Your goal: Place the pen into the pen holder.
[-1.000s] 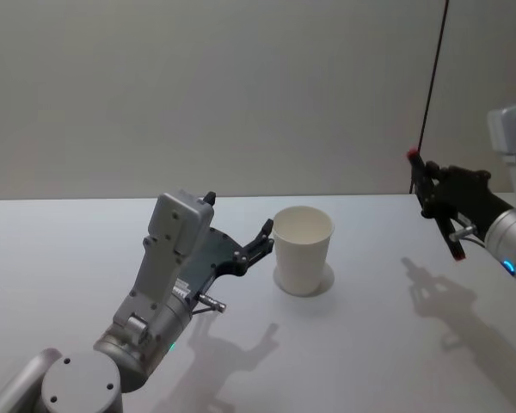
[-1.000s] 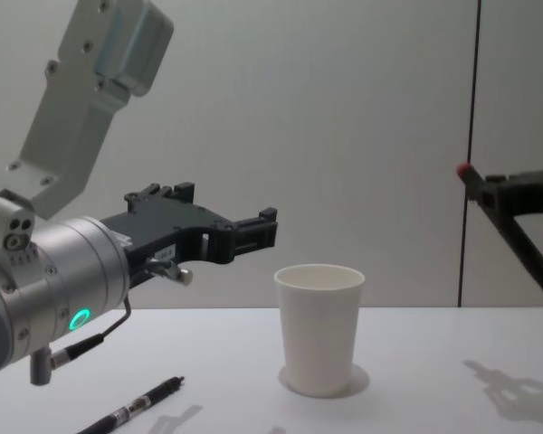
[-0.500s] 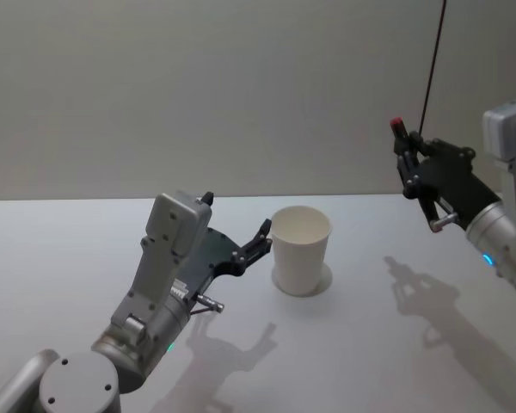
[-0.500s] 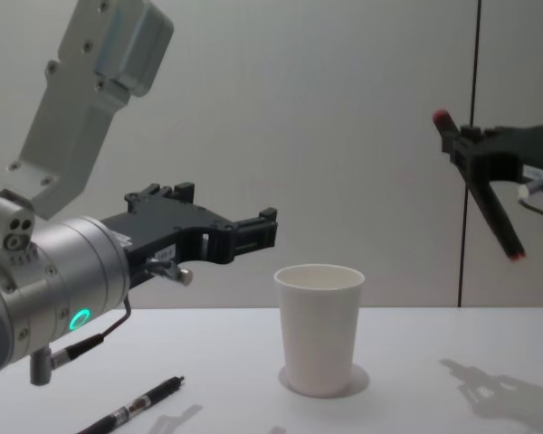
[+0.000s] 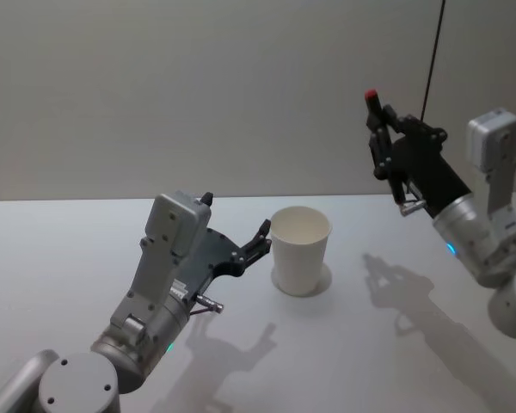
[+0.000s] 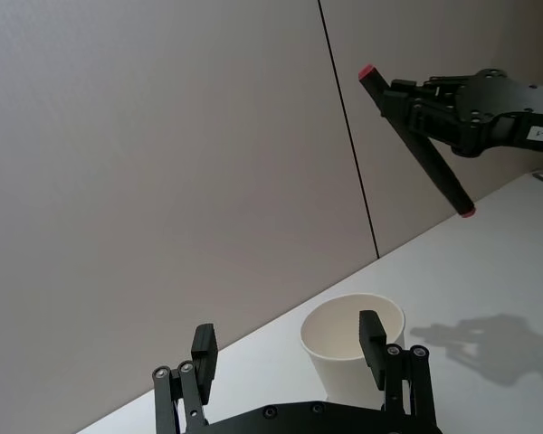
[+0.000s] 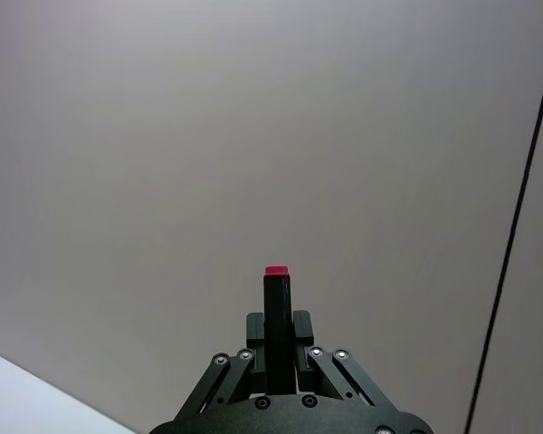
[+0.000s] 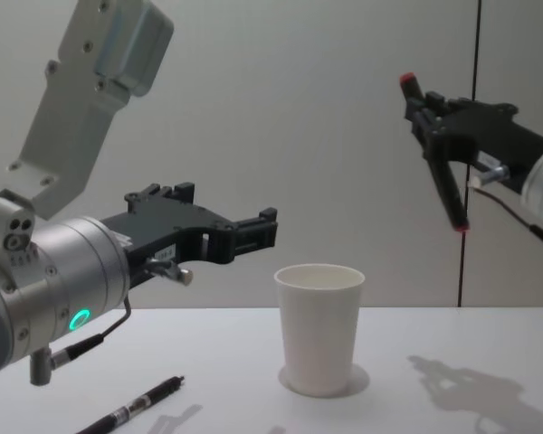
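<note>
At the left edge of the table [image 8: 489, 330], what is entered? — Checker

A spare pen [image 8: 136, 409] is seen lying flat on the white top in the chest view, below the left arm. The left gripper [image 8: 258, 231] is held off the surface and pointed toward the pen holder [image 8: 319, 334]. Its fingers [image 6: 204, 348] are spread wide and nothing is gripped. — Recorder

Is contact with the pen holder noted? — Checker

No contact is noted. In the head view one fingertip is placed just beside the left wall, near the rolled rim. In the left wrist view the open mouth is partly hidden behind the right fingertip, farther off. — Recorder

Centre entry? — Checker

The pen holder, a plain white paper cup, is stood upright on the table with its mouth open upward. — Recorder

And to the right? — Checker

The right gripper [image 8: 430, 122] is held high, above and to the right of the pen holder and well apart from it. Its fingers are closed on the pen [image 8: 445, 190], which is gripped near its upper end. The barrel is black with red at both ends. It is tilted, the upper end leaned toward the robot's left and the lower end hung in the air to the right of the rim, not over the mouth. A dark vertical line [image 8: 478, 271] is noted on the wall behind. — Recorder
</note>
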You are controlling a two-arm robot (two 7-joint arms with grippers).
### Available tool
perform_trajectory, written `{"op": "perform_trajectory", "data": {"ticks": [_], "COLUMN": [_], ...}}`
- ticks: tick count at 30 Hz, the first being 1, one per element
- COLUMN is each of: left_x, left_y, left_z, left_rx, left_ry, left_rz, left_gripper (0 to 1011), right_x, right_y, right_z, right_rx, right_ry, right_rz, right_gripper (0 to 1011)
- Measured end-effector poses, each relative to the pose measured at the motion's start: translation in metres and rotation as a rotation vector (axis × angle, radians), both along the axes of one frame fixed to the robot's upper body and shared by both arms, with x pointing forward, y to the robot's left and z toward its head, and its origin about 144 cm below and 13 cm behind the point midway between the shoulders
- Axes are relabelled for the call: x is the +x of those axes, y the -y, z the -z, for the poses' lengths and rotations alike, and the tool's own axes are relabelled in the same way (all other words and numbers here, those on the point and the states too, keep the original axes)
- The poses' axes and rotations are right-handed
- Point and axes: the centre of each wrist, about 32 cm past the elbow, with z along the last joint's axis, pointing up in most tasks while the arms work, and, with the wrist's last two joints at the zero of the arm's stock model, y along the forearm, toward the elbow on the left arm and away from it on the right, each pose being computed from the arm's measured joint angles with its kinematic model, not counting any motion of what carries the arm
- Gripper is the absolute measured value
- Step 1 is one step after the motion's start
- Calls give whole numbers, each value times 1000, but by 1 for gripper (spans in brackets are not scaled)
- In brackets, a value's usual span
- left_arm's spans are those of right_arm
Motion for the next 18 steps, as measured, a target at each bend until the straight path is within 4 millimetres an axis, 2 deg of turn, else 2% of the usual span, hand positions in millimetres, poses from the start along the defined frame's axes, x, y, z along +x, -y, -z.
{"op": "perform_trajectory", "data": {"ticks": [18], "left_x": [0], "left_y": [0], "left_z": [0], "left_rx": [0], "left_ry": [0], "left_rz": [0], "left_gripper": [1003], "right_x": [28], "right_y": [-40], "right_z": [24], "right_rx": [99], "right_ry": [62], "right_rz": [-92], "right_gripper": [165]}}
